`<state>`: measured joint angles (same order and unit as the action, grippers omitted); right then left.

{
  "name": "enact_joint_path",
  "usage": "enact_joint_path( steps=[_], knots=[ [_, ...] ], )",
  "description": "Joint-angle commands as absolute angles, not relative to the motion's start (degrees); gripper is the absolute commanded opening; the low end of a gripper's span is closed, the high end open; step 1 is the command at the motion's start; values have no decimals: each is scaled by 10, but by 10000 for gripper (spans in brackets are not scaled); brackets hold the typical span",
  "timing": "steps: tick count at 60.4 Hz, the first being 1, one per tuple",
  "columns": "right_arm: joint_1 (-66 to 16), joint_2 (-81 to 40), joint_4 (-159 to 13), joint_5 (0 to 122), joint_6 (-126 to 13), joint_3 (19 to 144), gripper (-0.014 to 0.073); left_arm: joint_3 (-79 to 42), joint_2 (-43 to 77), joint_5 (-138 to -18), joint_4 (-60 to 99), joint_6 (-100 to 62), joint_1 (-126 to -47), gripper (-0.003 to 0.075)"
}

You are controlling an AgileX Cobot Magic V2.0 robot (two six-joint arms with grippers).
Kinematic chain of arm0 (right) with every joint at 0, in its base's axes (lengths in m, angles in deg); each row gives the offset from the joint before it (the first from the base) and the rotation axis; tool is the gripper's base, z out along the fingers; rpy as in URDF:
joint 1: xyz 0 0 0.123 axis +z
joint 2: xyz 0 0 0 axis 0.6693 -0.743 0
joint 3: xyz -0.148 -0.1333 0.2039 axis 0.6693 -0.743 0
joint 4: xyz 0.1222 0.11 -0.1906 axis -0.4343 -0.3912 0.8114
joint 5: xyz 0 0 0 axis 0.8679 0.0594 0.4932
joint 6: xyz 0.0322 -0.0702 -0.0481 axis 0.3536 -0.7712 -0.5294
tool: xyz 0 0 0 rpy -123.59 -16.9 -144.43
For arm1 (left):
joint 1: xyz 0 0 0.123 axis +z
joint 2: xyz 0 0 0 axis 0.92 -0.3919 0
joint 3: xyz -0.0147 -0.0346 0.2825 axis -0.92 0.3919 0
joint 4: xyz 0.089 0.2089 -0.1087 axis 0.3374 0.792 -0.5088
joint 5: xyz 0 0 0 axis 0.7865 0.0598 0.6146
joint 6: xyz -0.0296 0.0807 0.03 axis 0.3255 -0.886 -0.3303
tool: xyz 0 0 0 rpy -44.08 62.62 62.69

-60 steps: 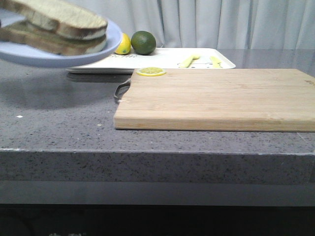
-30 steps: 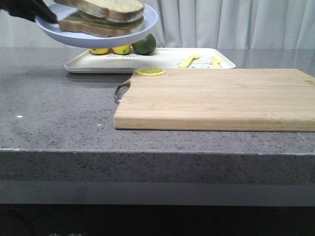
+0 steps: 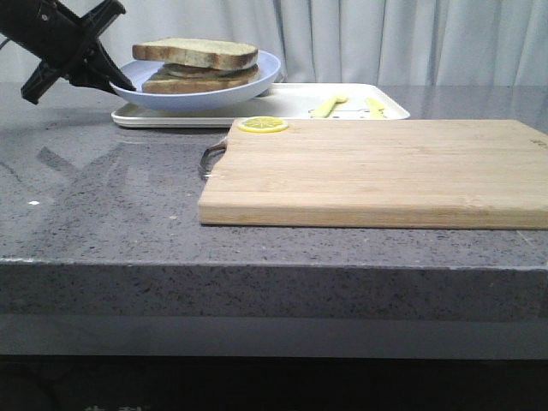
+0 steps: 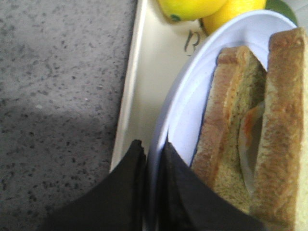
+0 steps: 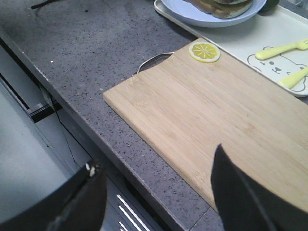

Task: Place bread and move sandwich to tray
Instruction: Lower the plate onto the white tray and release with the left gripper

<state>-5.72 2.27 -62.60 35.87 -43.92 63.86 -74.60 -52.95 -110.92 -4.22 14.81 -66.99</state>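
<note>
The sandwich [image 3: 197, 75] lies on a round pale blue plate [image 3: 218, 99], with the bread [image 3: 195, 51] as its top slice. In the left wrist view a strip of fried egg [image 4: 250, 139] shows between the two slices. My left gripper [image 3: 116, 84] is shut on the plate's left rim, one finger [image 4: 126, 178] under it and one over it. The plate sits low over the left end of the cream-white tray [image 3: 291, 98]. I cannot tell whether it touches the tray. My right gripper [image 5: 155, 161] hangs open and empty above the table's front edge.
A wooden cutting board [image 3: 377, 171] fills the middle and right of the table, with a lemon slice [image 3: 263, 125] at its far left corner. Two lemons [image 4: 192, 7] lie on the tray behind the plate. Yellow cutlery [image 5: 281, 48] lies on the tray's right half.
My left gripper has carried the plate with the sandwich away from the camera, to the right and down, from high at the near left to low over the tray's left end.
</note>
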Motion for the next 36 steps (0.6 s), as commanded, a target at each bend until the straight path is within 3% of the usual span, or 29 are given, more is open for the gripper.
enact_joint_path(
  steps=[1, 6, 16, 21, 36],
  knots=[
    [-56, 24, -623, 405, -441, 654, 486, -773, -487, -1087, -90, 162, -673, 13],
    [-56, 24, -623, 405, -441, 654, 486, -773, -487, -1087, -86, 162, -673, 71],
    [-56, 24, -623, 405, -441, 654, 486, -773, -487, -1089, -76, 162, -673, 290],
    [-56, 24, -623, 405, -441, 654, 486, -773, -485, -1092, -76, 162, -670, 363],
    [-56, 24, -623, 405, -441, 654, 486, -773, -444, -1109, -21, 155, -650, 389]
  ],
)
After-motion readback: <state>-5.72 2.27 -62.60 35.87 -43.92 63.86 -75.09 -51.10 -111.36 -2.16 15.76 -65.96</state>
